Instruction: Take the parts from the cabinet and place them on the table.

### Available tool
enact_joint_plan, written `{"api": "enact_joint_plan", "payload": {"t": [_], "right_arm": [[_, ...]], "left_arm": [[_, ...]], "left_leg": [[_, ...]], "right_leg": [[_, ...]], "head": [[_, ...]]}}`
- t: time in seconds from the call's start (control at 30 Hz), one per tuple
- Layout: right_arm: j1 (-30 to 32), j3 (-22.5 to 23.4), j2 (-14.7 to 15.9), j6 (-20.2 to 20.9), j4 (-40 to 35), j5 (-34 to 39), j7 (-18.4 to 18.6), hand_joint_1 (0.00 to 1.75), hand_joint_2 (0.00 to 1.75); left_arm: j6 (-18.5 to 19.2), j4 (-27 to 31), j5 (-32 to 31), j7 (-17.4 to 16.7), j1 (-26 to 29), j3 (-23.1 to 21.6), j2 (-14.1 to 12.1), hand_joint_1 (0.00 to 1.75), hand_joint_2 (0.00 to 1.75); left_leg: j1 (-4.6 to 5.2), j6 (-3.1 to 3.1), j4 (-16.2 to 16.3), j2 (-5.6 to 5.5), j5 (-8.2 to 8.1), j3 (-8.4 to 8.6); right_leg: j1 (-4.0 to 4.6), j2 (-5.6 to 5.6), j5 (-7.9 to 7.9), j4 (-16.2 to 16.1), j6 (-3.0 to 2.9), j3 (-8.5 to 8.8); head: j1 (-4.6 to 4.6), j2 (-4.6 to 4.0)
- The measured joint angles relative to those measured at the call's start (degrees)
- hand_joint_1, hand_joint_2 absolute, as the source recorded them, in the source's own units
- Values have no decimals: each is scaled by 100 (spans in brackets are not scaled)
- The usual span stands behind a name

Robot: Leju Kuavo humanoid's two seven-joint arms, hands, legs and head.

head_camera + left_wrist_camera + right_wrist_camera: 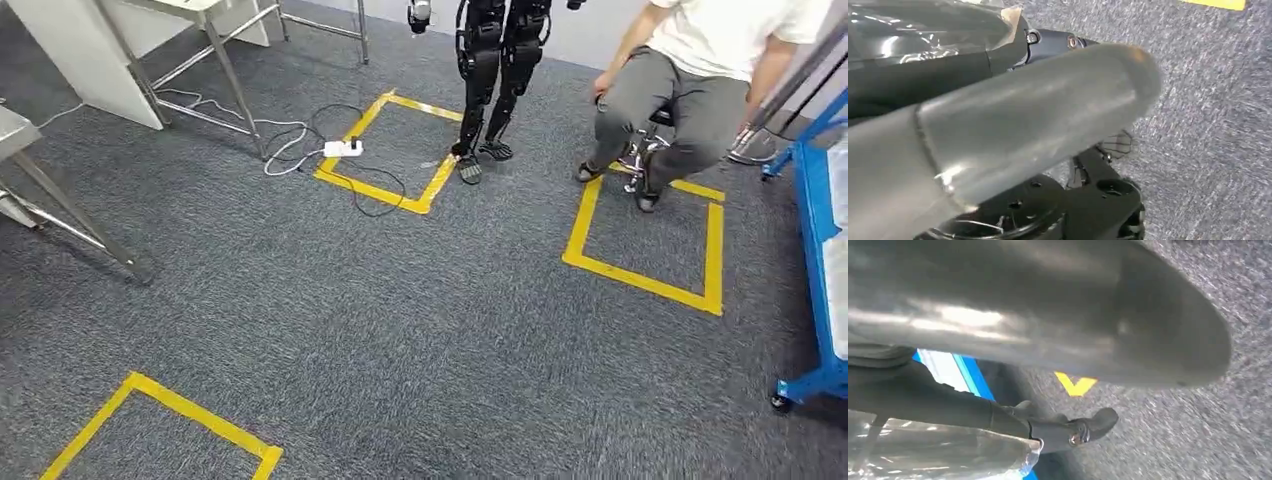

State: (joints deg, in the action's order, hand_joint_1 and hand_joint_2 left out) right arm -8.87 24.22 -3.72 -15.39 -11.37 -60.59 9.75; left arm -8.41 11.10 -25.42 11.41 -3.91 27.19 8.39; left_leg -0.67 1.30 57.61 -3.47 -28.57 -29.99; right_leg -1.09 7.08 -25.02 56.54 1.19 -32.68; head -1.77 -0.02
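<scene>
Stretching below both hands, grey carpet (400,330) with yellow tape squares (645,250). Blue cabinet (825,250) stands beside the right hand (1048,305); left hand (1023,125) and right blur close, grip impossible to tell. Clear plastic wrap (938,450) lies against the right fingers (1068,427).

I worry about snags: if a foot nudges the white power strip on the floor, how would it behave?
The power strip looks small and light, so it would likely slide, though the rough carpet may drag on it. Its loose cables lie in floppy loops and would probably trail or catch a foot.
</scene>
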Motion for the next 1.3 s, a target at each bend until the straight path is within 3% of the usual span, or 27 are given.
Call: {"api": "enact_joint_plan", "payload": {"t": [0.07, 0.1, 0.13, 0.2, 0.23, 0.27, 0.33, 0.37, 0.4, 0.43, 0.47, 0.57, 0.73, 0.77, 0.8, 0.83, 0.87, 0.9, 0.93, 1.03, 1.07, 1.1, 1.13, 1.17, 1.23, 1.27, 1.3], "right_arm": [[8, 2, 7, 0, 0, -2, 0, 0, 0], [2, 5, 9, 0, 0, -4, 2, 0, 0], [-11, 5, 2, 0, 0, -11, 2, 0, 0], [-21, 5, -4, 0, 2, -20, 2, 0, 0], [-13, 5, -2, 0, 2, -33, 2, 0, 0], [-2, 5, 0, 0, 2, -42, 4, 0, 0], [16, 5, 9, 0, 2, -52, 7, 0, 0], [11, 5, 17, 0, 2, -59, 7, 0, 0], [-2, 5, 15, 0, 2, -63, 7, 0, 0], [-16, 5, -4, 2, 2, -63, 7, 0, 0], [-25, 5, -2, 0, 2, -63, 7, 0, 0], [-5, 7, 15, 0, 2, -63, 6, 0, 0], [-6, 7, 15, 0, 2, -63, 7, 0, 0], [-3, 9, 22, 0, 2, -61, 7, 0, 0], [-15, 9, 24, 0, 2, -61, 4, 0, 0], [-12, 9, 7, 0, 2, -61, 2, 0, 0], [20, 11, 13, 0, 2, -59, 4, 0, 0], [18, 11, 9, 0, 2, -59, 2, 0, 0], [8, 11, -11, 17, 2, -57, 4, 0, 0], [18, 11, -20, 33, 2, -52, 4, 0, 0], [31, 13, -22, 33, 2, -50, 4, 0, 0], [36, 15, -13, 33, 4, -48, 4, 0, 0], [28, 18, -13, 33, 4, -46, 4, 0, 0], [16, 18, -15, 33, 4, -46, 7, 0, 0], [0, 18, -13, 33, 4, -46, 4, 0, 0], [11, 22, -13, 33, 4, -46, 4, 0, 0], [34, 26, -13, 33, 4, -44, 7, 0, 0]], "left_arm": [[-18, 0, -9, -13, -2, 4, 9, 0, 0], [-37, 0, -24, -17, -10, 5, 22, 0, 0], [-44, 0, -28, -17, -7, 7, 22, 0, 0], [-48, 0, -39, -37, 7, 7, 20, 0, 0], [-48, 0, -42, -44, 7, 7, 20, 0, 0], [-48, 0, -46, -55, 6, 7, 20, 0, 0], [-48, 0, -50, -63, 3, 7, 24, 0, 0], [-48, 0, -52, -68, 2, 7, 35, 0, 0], [-50, 0, -55, -70, 0, 7, 35, 0, 0], [-50, 0, -57, -77, 0, 7, 26, 0, 0], [-53, 0, -59, -76, 0, 7, 28, 0, 175], [-57, 2, -68, -98, -23, 9, 42, 0, 175], [-57, 5, -68, -101, -23, 9, 42, 0, 175], [-57, 5, -83, -111, -22, 7, 42, 0, 175], [-55, 2, -100, -129, -12, 7, 42, 0, 175], [-48, -2, -144, -164, 4, 7, 42, 0, 175], [-46, -2, -153, -190, 9, 7, 42, 0, 175], [-42, -2, -157, -197, 7, 7, 33, 0, 175], [-39, -2, -159, -208, 11, 7, 11, 0, 175], [-33, -2, -164, -225, 3, 7, 2, 0, 175], [-33, -2, -168, -230, 1, 7, 0, 0, 175], [-33, 0, -168, -232, -6, 7, 7, 0, 175], [-33, 0, -168, -234, 0, 7, 15, 0, 175], [-33, 0, -175, -234, -1, 7, 15, 0, 175], [-29, -2, -203, -243, 11, 7, 15, 0, 175], [-29, -2, -205, -247, 10, 7, 13, 0, 175], [-24, -2, -212, -251, 8, 7, 13, 0, 175]], "left_leg": [[-27, 117, -119, 150, 96, 22], [-16, 162, -164, 228, 133, 27], [-10, 206, -166, 306, 147, 12], [13, 206, -163, 487, 145, -6], [18, 205, -160, 568, 145, -16], [19, 203, -160, 646, 144, -17], [17, 185, -154, 776, 135, -8], [14, 164, -148, 846, 122, 6], [32, 126, -129, 901, 101, 28], [77, 73, -124, 949, 62, 32], [73, 34, -121, 998, 57, 57], [43, -69, -150, 1176, 31, 126], [40, -83, -147, 1187, 19, 131], [-14, -130, 120, 724, -218, 38], [-30, -133, 614, 476, -537, -172], [-30, -135, 1627, 342, -955, -662], [-29, -44, 878, 286, -278, -388], [-29, 9, 211, 24, 69, -85], [-36, 62, 0, -331, 21, -4], [27, 85, -34, -141, 44, 1], [28, 122, -90, -63, 79, 18], [-39, 154, -222, 77, 165, 61], [-16, 187, -278, 137, 177, 82], [-11, 202, -277, 239, 191, 81], [12, 196, -274, 452, 185, 71], [12, 195, -272, 542, 184, 66], [11, 187, -272, 630, 179, 67]], "right_leg": [[33, 45, 26, 9, 74, -85], [27, -315, -85, 197, 43, -176], [30, -509, -295, 571, -7, -376], [13, -622, -679, 1523, -34, -831], [9, -634, -761, 1847, 0, -971], [-2, -644, -731, 1846, 43, -952], [-19, -712, -450, 1090, 159, -499], [-35, -846, -260, 465, 204, -134], [-48, -1146, -178, -11, 191, 125], [15, -1264, -157, 11, 148, 116], [31, -1164, -143, 14, 88, 105], [48, -964, -136, -8, -24, 51], [29, -944, -128, -19, -38, 71], [-51, -821, -89, -29, -108, 126], [-25, -750, -76, -29, -171, 108], [29, -560, -64, -26, -191, 87], [76, -244, -62, -11, -189, 110], [76, -148, -62, -8, -187, 122], [107, -83, -46, 5, -158, 90], [33, 114, 10, -10, -65, 12], [56, 190, 39, -42, -20, -30], [67, 23, 3, 74, -36, -60], [90, -337, -149, 319, -67, -224], [86, -497, -325, 686, -92, -416], [49, -621, -666, 1588, -84, -850], [34, -637, -720, 1841, -39, -967], [10, -654, -659, 1770, 24, -923]], "head": [[4, 0], [11, 0], [44, 0], [48, 0], [50, 0], [50, 0], [63, 0], [63, 0], [63, 0], [68, 0], [48, 0], [59, 0], [61, 0], [2, 0], [-13, 0], [-17, -2], [-11, 0], [-15, 0], [9, 0], [-13, 0], [-15, 0], [0, 0], [13, 0], [59, 0], [59, 0], [68, 0], [61, 0]]}}
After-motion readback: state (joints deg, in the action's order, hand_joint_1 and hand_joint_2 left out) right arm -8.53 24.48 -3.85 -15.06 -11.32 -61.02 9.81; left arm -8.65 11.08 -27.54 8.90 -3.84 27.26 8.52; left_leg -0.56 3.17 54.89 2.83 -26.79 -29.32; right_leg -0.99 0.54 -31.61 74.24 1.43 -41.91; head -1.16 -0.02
